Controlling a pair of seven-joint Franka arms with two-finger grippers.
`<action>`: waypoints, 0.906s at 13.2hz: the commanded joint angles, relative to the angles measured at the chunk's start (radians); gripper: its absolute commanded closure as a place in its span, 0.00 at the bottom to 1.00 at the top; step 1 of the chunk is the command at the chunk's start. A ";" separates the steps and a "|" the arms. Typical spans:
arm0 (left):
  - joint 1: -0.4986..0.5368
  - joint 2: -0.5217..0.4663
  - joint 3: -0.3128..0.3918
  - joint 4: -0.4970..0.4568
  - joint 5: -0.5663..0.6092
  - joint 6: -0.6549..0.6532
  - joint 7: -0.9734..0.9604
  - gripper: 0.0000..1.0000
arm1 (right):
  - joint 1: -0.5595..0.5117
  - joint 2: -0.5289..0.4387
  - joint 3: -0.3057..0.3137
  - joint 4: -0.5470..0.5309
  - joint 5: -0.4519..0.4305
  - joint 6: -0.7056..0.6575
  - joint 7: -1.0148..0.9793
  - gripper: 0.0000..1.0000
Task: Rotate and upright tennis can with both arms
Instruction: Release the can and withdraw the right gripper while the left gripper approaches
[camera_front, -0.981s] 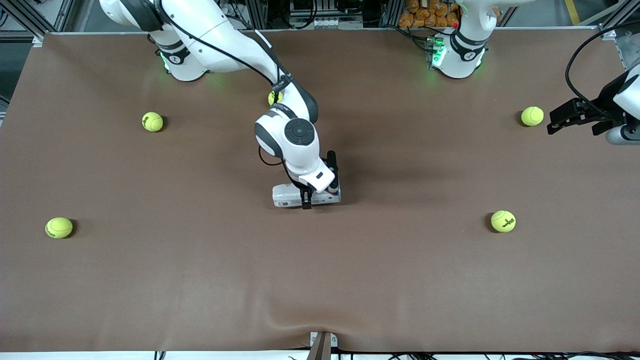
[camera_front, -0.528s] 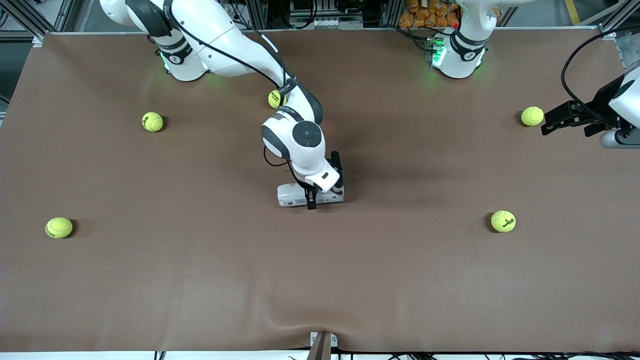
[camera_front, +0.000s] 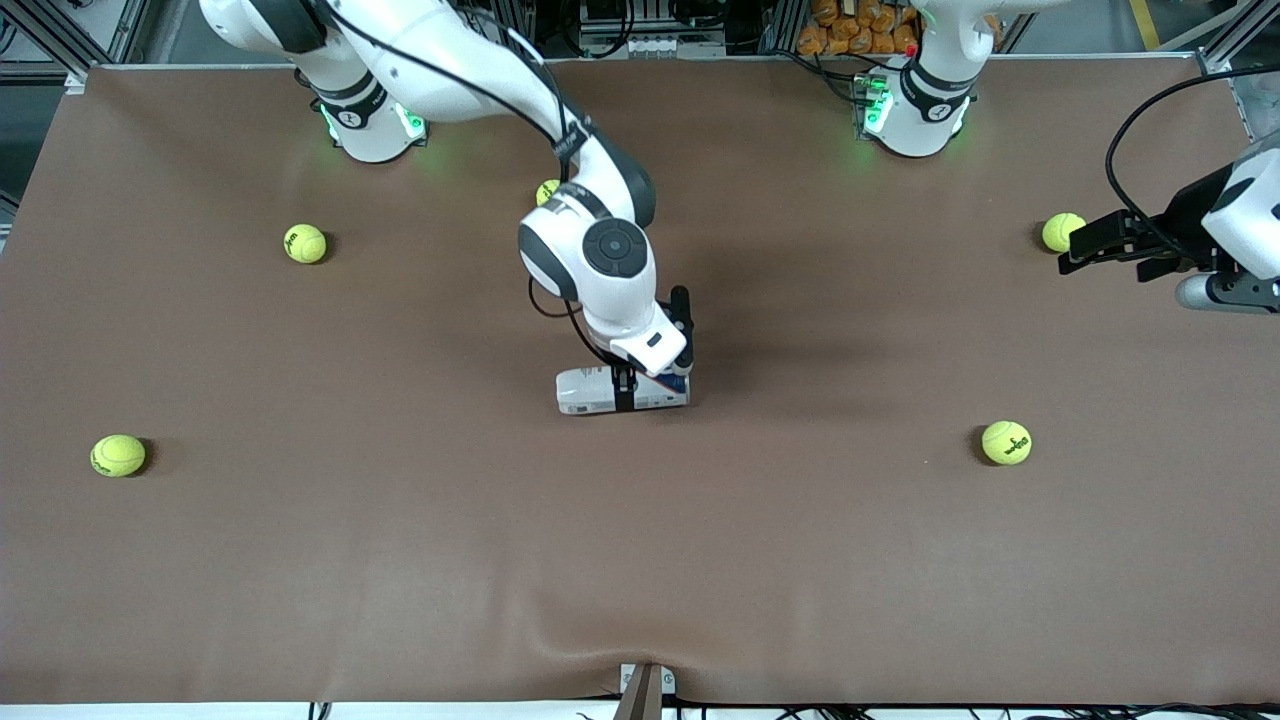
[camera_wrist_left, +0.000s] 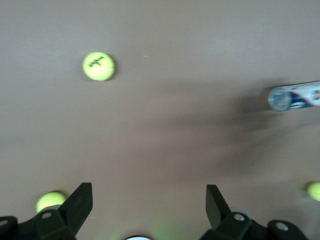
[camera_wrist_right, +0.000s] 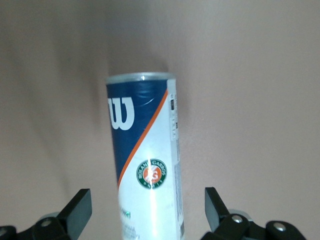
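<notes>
The tennis can (camera_front: 600, 391) lies on its side in the middle of the brown table, its silver rim toward the left arm's end. My right gripper (camera_front: 636, 385) is raised above the can, open. In the right wrist view the can (camera_wrist_right: 145, 165) runs between the wide-apart fingers (camera_wrist_right: 76, 205), showing the navy label, the white W and the silver rim. My left gripper (camera_front: 1078, 250) is open and empty in the air at the left arm's end, over a tennis ball (camera_front: 1055, 230). The left wrist view shows the can (camera_wrist_left: 295, 96) far off.
Other yellow-green tennis balls lie scattered: one (camera_front: 1006, 442) nearer the front camera at the left arm's end, two (camera_front: 305, 243) (camera_front: 118, 455) at the right arm's end, and one (camera_front: 547, 190) partly hidden by the right arm. The left wrist view shows balls (camera_wrist_left: 98, 66) (camera_wrist_left: 50, 201).
The can and my right gripper have shifted slightly toward the left arm's end. My left gripper has moved inward toward the middle and now partly covers the ball under it.
</notes>
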 joint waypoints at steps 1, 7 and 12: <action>0.075 0.038 -0.005 -0.013 -0.141 -0.026 0.060 0.00 | -0.024 -0.104 -0.005 -0.024 0.042 -0.106 0.051 0.00; 0.113 0.101 -0.003 -0.130 -0.457 -0.013 0.076 0.00 | -0.280 -0.308 -0.007 -0.030 0.042 -0.390 0.140 0.00; 0.103 0.155 -0.017 -0.254 -0.707 0.065 0.102 0.00 | -0.504 -0.461 -0.007 -0.039 0.041 -0.495 0.370 0.00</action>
